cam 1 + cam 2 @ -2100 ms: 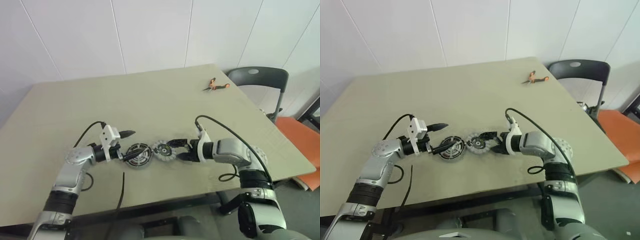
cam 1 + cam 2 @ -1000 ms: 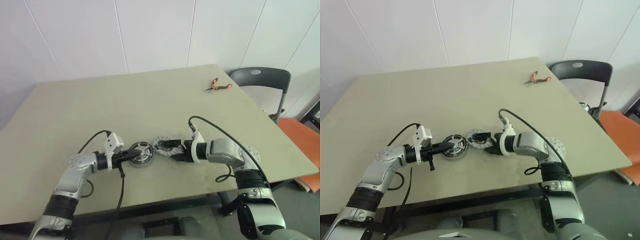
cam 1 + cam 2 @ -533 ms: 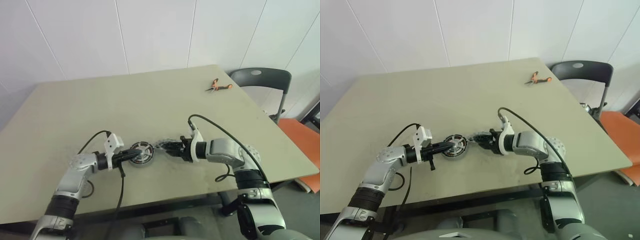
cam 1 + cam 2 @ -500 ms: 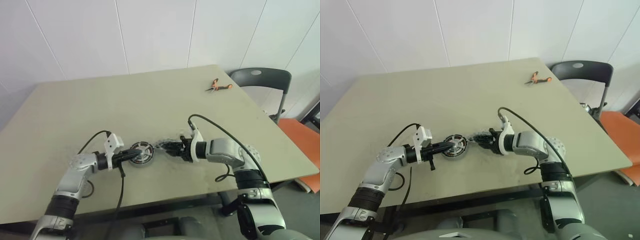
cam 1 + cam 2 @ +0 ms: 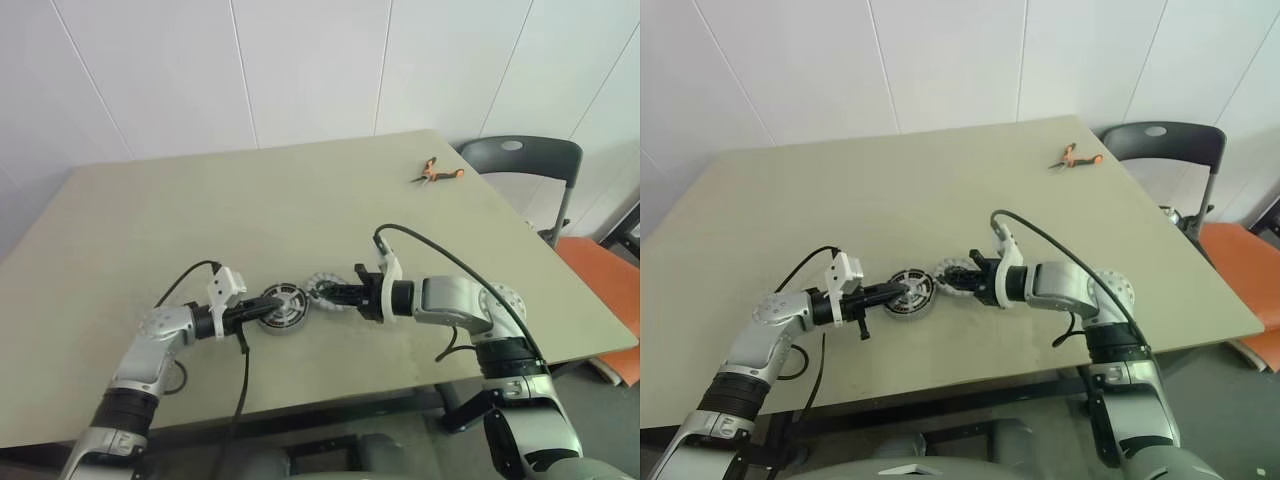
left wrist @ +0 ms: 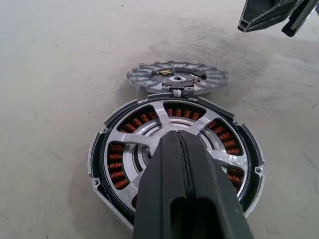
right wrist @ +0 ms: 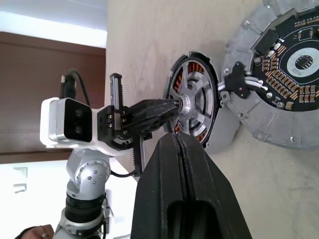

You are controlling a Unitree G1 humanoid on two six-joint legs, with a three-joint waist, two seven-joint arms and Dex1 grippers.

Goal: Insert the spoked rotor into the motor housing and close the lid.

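the left gripper (image 5: 262, 311), fingers pressed together and holding nothing, is resting its tips on the hub of the spoked rotor (image 6: 177, 144), which is sitting inside the motor housing (image 5: 282, 307) on the surface (image 5: 300, 210). the right gripper (image 5: 331, 294), fingers likewise pressed together and empty, is hovering above the lid (image 6: 175, 78), which is lying flat just beside the housing.

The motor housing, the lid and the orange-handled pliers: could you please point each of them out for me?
motor housing (image 6: 175, 152): left wrist view, on a silver spoke above the copper windings.
lid (image 6: 149, 73): left wrist view, on its ribbed grey rim.
orange-handled pliers (image 5: 437, 172): left eye view, on the handles.
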